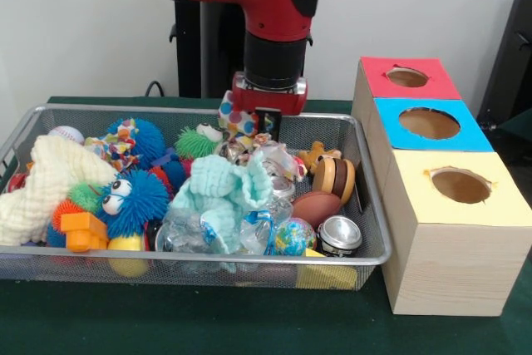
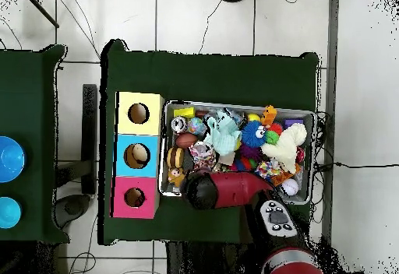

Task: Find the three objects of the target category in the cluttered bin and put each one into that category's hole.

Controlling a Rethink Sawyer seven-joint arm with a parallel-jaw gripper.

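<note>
1. Biggest risk, I reckon: the claw (image 1: 268, 119) snags the mint cloth (image 1: 223, 197) or the spotted fabric right by it and hauls the wrong stuff out of the cluttered bin (image 1: 376, 248).
2. Can't tell if the claw is wide or narrow; clutter hides its tips.
3. An orange-tan toy (image 1: 317, 154) sits just beside the claw, toward the boxes. The red-topped box's hole (image 1: 407, 77) is beyond the bin's end.

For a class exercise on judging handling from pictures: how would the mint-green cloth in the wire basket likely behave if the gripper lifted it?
The mint-green cloth lies crumpled in soft folds, so it probably hangs limp and floppy. It looks thin, so likely light. It drapes over clear plastic wrapping in the wire basket, so lifting it may drag or shift neighbours.
</note>
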